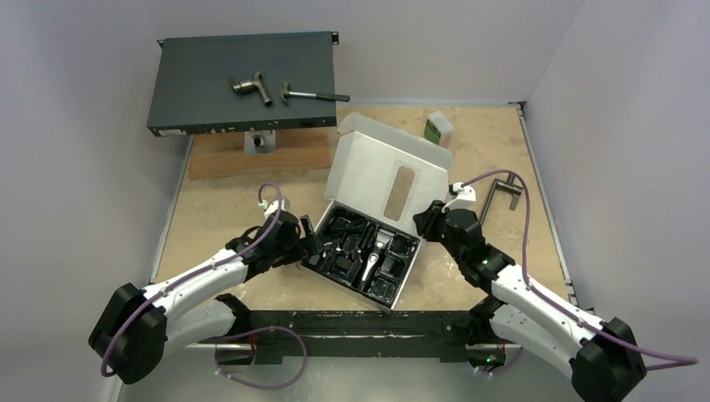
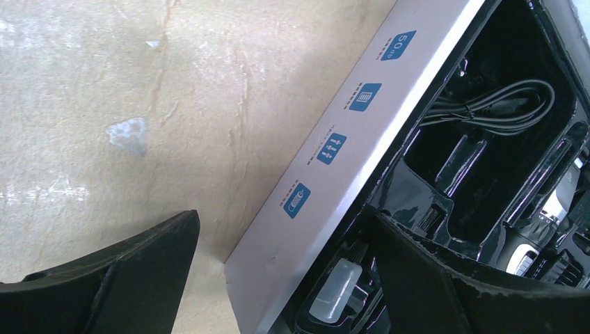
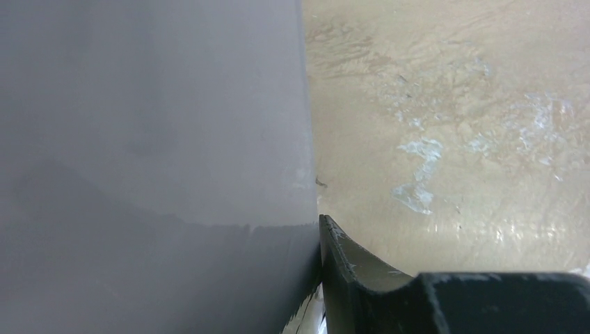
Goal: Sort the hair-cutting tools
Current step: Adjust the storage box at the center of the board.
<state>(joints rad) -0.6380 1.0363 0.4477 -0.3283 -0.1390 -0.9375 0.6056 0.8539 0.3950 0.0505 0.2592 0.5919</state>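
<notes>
An open white box (image 1: 393,180) lies mid-table with its lid tilted back. Its black tray (image 1: 362,253) holds the hair-cutting tools: a black-and-silver clipper (image 1: 373,254) and black comb attachments (image 1: 400,248). My left gripper (image 1: 311,243) is open and straddles the box's left wall (image 2: 334,174), one finger on the table and one inside the tray. The left wrist view shows a coiled cable (image 2: 501,108), a small clear bottle (image 2: 337,292) and the clipper (image 2: 549,219). My right gripper (image 1: 425,222) is at the box's right side. One finger (image 3: 362,278) lies against the grey wall (image 3: 153,174); the other is hidden.
A dark flat case (image 1: 243,79) at the back left carries a hammer (image 1: 314,95) and a pipe fitting (image 1: 251,86). A wooden board (image 1: 251,155) lies under its front edge. A small green-and-white box (image 1: 437,127) stands at the back, and a T-shaped handle (image 1: 496,194) lies right of the box.
</notes>
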